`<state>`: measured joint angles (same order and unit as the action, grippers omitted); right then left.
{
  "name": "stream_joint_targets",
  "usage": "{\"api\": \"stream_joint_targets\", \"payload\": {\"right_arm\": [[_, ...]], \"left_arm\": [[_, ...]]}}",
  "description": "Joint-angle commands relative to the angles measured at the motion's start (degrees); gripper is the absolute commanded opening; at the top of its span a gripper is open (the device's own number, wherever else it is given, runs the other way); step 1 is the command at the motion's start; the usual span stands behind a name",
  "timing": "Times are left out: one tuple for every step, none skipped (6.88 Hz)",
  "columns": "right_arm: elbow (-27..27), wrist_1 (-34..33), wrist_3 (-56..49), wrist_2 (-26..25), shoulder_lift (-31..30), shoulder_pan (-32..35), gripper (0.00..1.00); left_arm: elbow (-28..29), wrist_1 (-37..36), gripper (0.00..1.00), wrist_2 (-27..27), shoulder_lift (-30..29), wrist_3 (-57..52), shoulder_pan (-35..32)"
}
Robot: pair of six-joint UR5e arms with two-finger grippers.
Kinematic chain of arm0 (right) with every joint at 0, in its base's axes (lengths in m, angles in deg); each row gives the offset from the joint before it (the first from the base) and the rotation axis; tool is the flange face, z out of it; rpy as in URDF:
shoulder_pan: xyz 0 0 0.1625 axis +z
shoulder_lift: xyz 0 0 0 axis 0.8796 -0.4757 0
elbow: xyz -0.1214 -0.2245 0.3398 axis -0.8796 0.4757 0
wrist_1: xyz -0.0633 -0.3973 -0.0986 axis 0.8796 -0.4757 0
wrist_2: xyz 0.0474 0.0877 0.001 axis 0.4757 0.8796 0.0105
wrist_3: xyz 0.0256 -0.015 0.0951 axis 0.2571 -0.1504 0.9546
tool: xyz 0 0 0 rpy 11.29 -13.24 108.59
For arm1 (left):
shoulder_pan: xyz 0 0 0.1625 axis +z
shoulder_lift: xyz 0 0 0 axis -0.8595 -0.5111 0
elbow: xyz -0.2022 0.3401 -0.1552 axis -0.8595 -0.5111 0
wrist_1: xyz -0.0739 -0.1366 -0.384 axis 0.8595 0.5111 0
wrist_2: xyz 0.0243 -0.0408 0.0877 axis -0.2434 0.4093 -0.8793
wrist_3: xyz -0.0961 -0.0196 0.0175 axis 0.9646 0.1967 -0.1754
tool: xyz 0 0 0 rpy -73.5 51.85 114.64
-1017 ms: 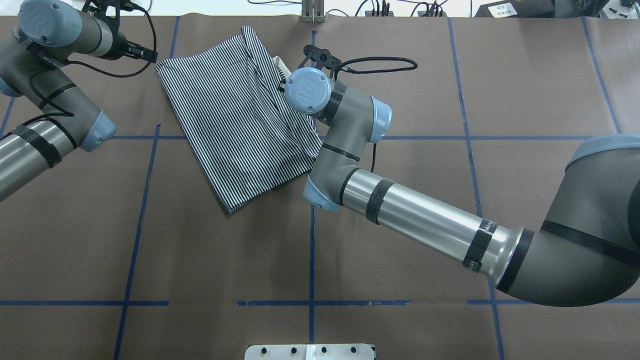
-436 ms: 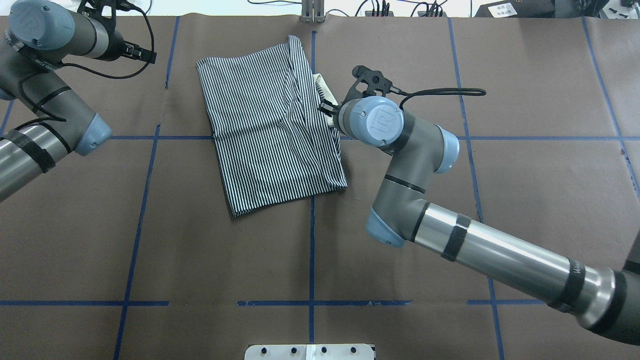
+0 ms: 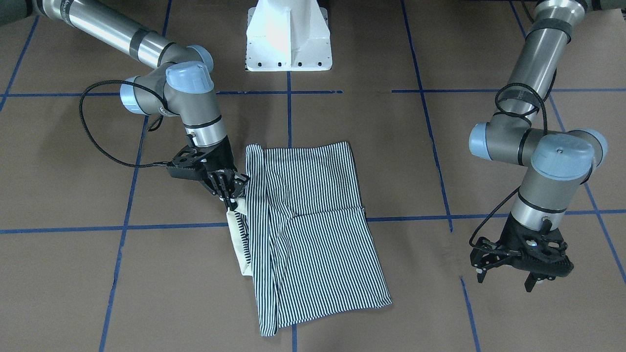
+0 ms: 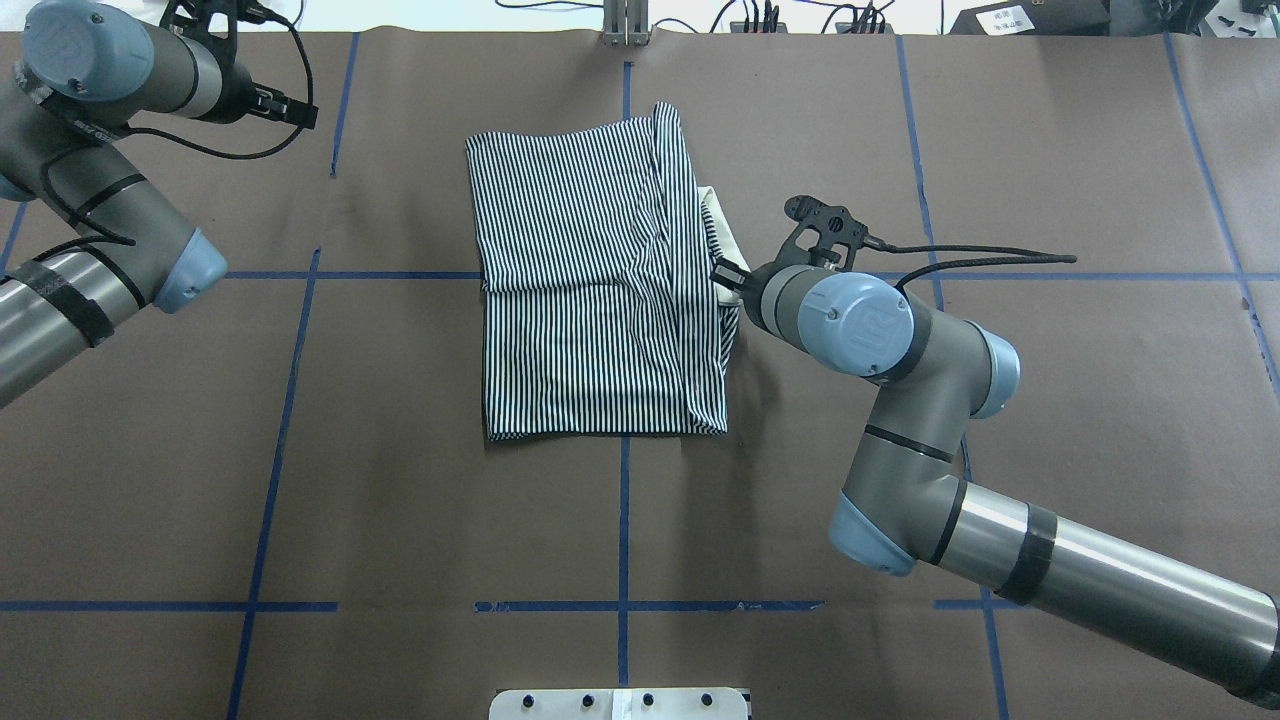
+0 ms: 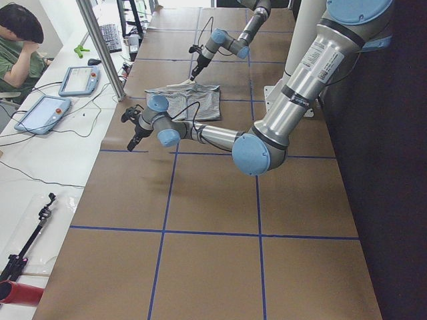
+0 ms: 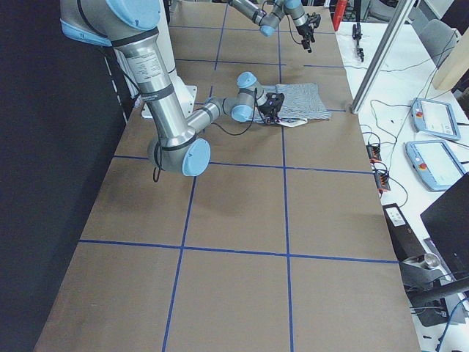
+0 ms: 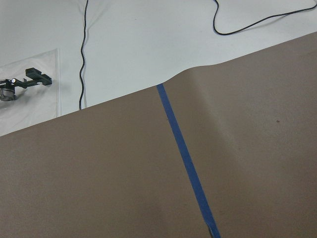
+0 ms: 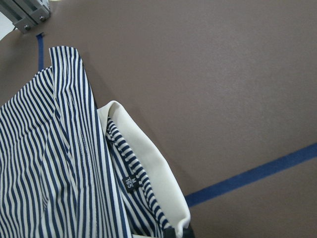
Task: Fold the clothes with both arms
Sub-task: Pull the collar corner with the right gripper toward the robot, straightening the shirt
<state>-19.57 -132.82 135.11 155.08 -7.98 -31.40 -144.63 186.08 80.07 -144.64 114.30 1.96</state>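
The clothes are one navy-and-white striped shirt (image 4: pixel 600 280) lying folded into a rough rectangle at the table's middle, far side. Its cream collar (image 4: pixel 722 232) pokes out on the right edge. My right gripper (image 4: pixel 726 275) is shut on that edge just below the collar, low at the table. In the front-facing view it (image 3: pixel 230 198) pinches the shirt (image 3: pixel 313 225) at the collar's top. The right wrist view shows the collar (image 8: pixel 148 163) and a size label. My left gripper (image 3: pixel 506 282) hangs open and empty, well apart from the shirt, near the far left corner (image 4: pixel 300 110).
Brown paper with blue tape lines (image 4: pixel 622 520) covers the table. The white pedestal base (image 3: pixel 288 39) stands at the robot's side. A metal post (image 4: pixel 625 25) and cables sit past the far edge. A person (image 5: pixel 20 40) sits at a side bench with tablets.
My right gripper has pulled the shirt to the right and nearer the robot, turning it from slanted to square with the tape lines. The left arm has hardly moved.
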Motion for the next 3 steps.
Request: {"api": "stream_joint_targets", "payload": {"right_arm": [[-1.98,0.01,0.19,-1.71,-2.81,-0.93,0.00],[-4.42,0.01,0.28,-1.89,-4.91,-1.54,0.00],[-5.92,0.01,0.28,-2.07,-6.06,-1.89,0.37]], "left_arm": [[-0.44,0.00,1.00,0.00,0.00,0.06,0.52],[-0.53,0.00,1.00,0.00,0.00,0.06,0.70],[-0.53,0.00,1.00,0.00,0.00,0.06,0.78]]}}
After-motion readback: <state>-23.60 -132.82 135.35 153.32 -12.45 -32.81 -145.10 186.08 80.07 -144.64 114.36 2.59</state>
